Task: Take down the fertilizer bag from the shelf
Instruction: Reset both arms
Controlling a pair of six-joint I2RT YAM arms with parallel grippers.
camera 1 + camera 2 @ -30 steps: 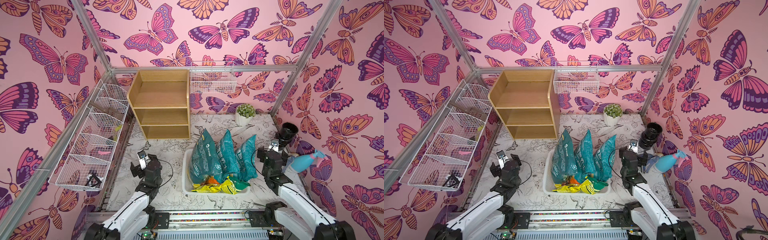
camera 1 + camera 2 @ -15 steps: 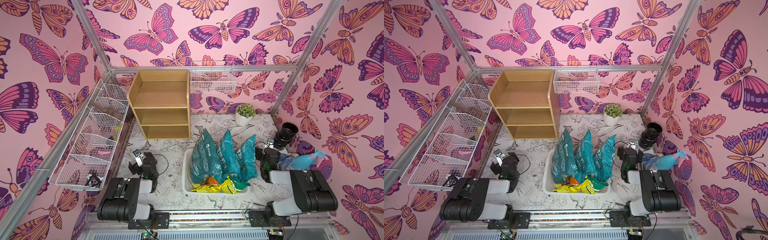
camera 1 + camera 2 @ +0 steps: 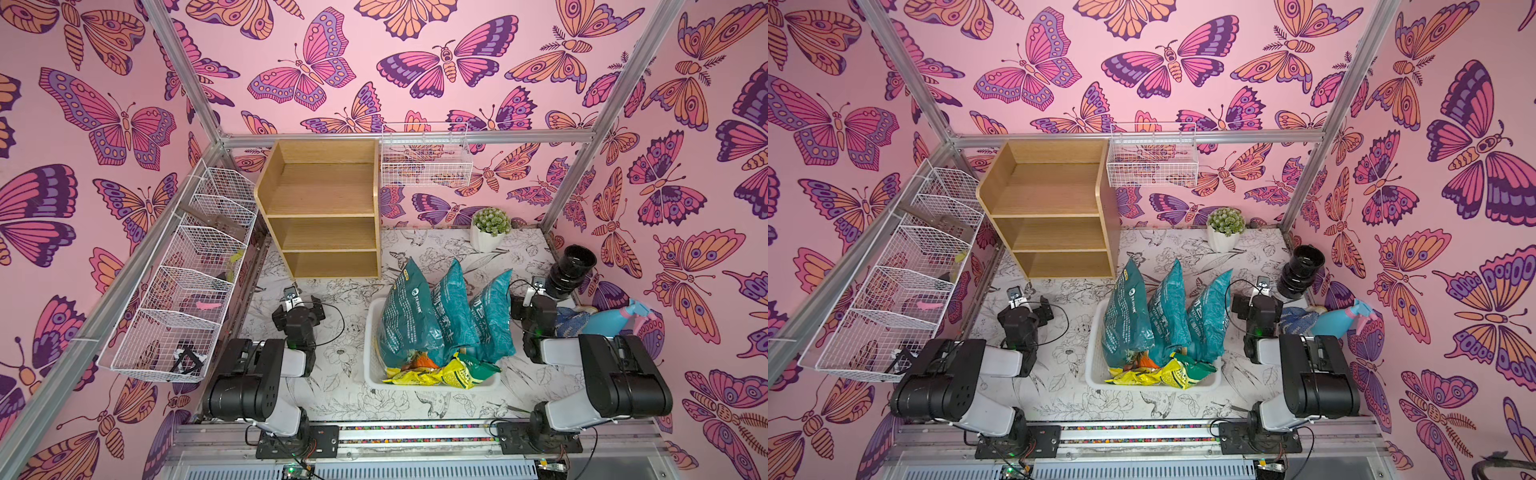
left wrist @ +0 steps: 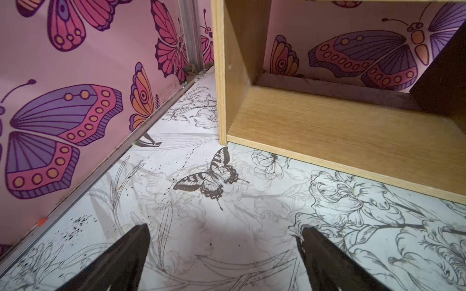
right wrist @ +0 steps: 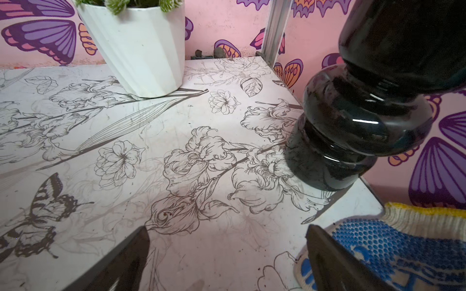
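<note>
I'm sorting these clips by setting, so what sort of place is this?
Probably a staged gardening or potting corner inside a robot test cell: teal fertilizer bags stand in a white tub, with a potted succulent and a blue spray bottle nearby.

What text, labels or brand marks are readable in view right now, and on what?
Nothing reads clearly.
teal bags: white round logo and Chinese characters, too blurred to read.
yellow bag: print too crumpled and small to read.
blue glove: pale marks, not legible.
shelf: no text.
</note>
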